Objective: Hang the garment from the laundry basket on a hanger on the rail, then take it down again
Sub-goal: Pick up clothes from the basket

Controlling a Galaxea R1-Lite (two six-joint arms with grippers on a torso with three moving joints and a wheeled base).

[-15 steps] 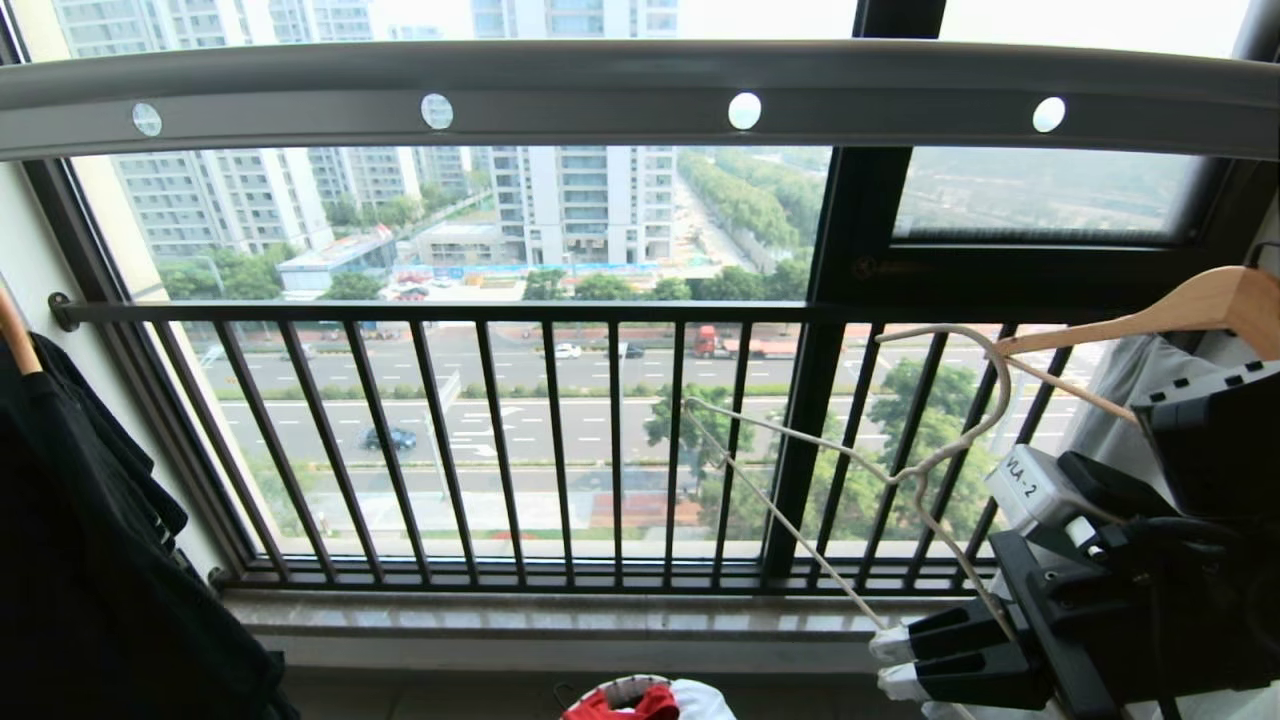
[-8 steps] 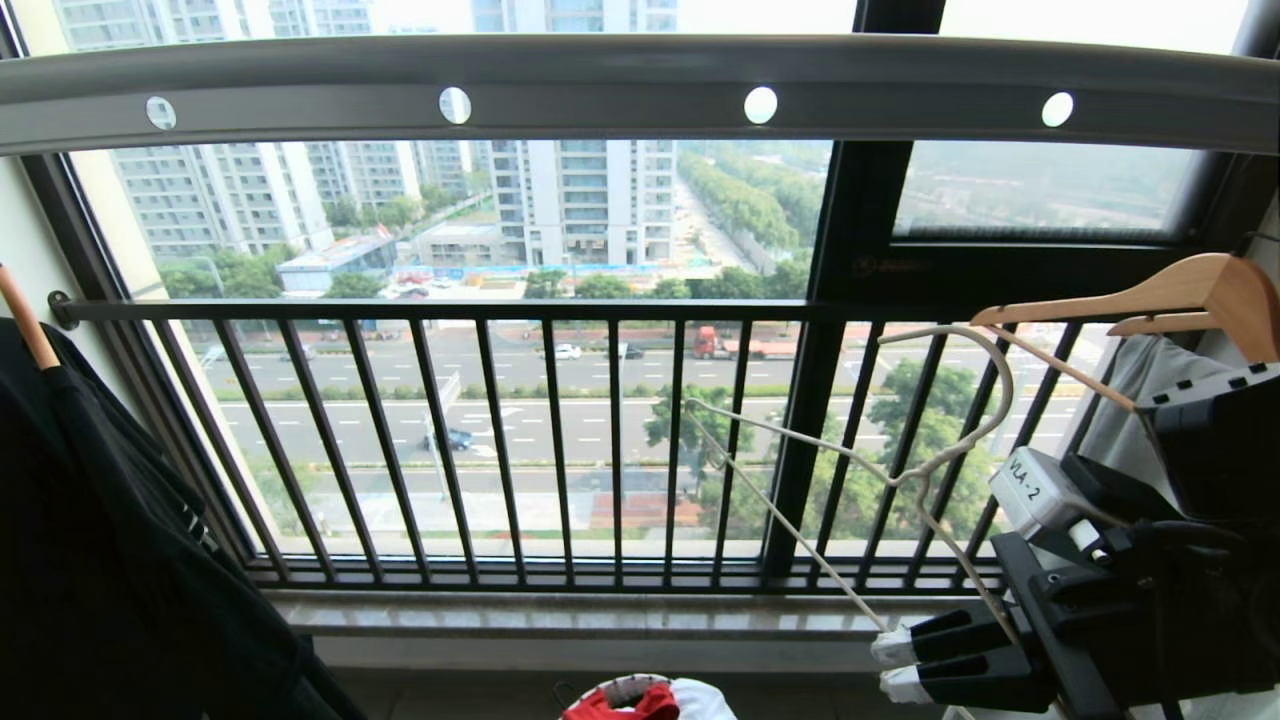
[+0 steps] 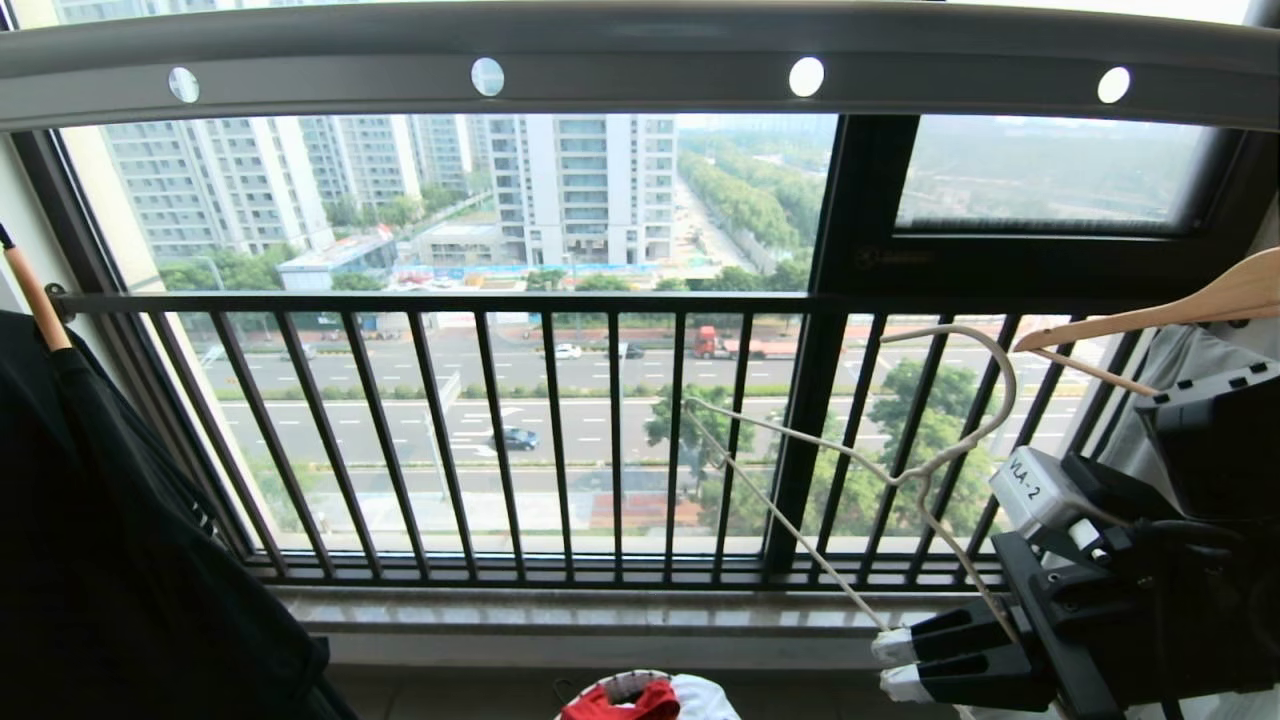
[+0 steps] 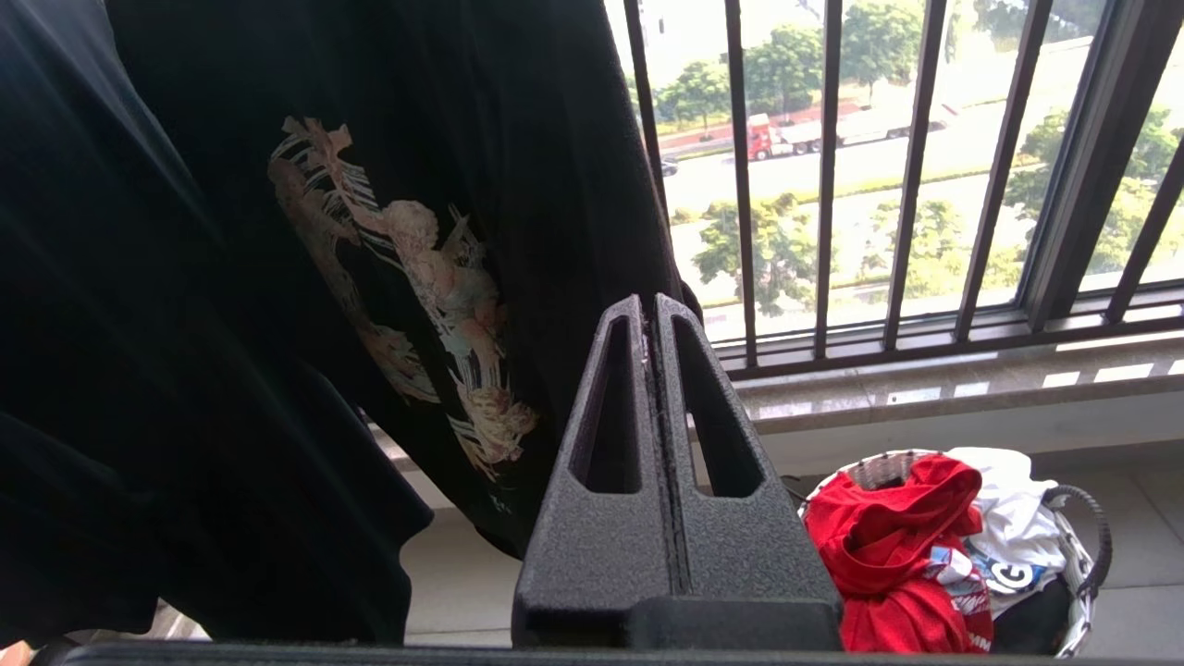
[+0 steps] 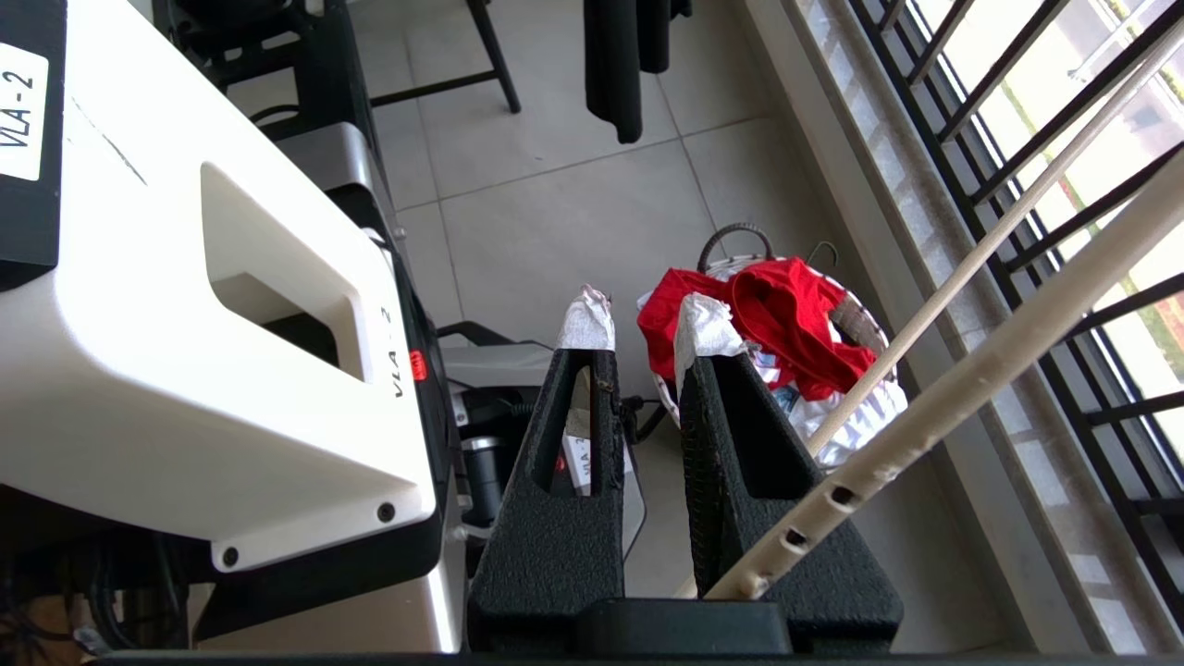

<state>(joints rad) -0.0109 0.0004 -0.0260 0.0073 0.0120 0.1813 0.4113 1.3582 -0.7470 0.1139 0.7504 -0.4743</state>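
Window railing (image 3: 560,440) with dark vertical bars serves as the landmark, spanning the glass above a pale stone sill. Above that railing the rail (image 3: 640,70), a wide grey bar with a row of round holes, crosses the whole head view. Below the railing, on the tiled floor close under the sill, stands the laundry basket (image 4: 1082,555), and the garment (image 4: 893,546), red and crumpled, lies in it beside a white printed garment (image 4: 1004,518); only the top of the heap shows at the bottom edge of the head view. In front of the railing's right part, the right gripper (image 3: 885,665) points left with its white-taped fingertips (image 5: 587,324) a narrow gap apart, and the hanger (image 3: 900,470), thin off-white wire, is carried at this gripper: its bar runs along one finger down to the gripper's base, though the exact grip point is hidden. The hanger's hook curves up in front of the railing's bars, clear of the rail. A light wooden hanger (image 3: 1180,310) hangs to the right of the railing with grey cloth under it. A black printed T-shirt (image 4: 277,277) hangs at the railing's left end. The left gripper (image 4: 652,310) sits just in front of that shirt, fingers pressed together, holding nothing.
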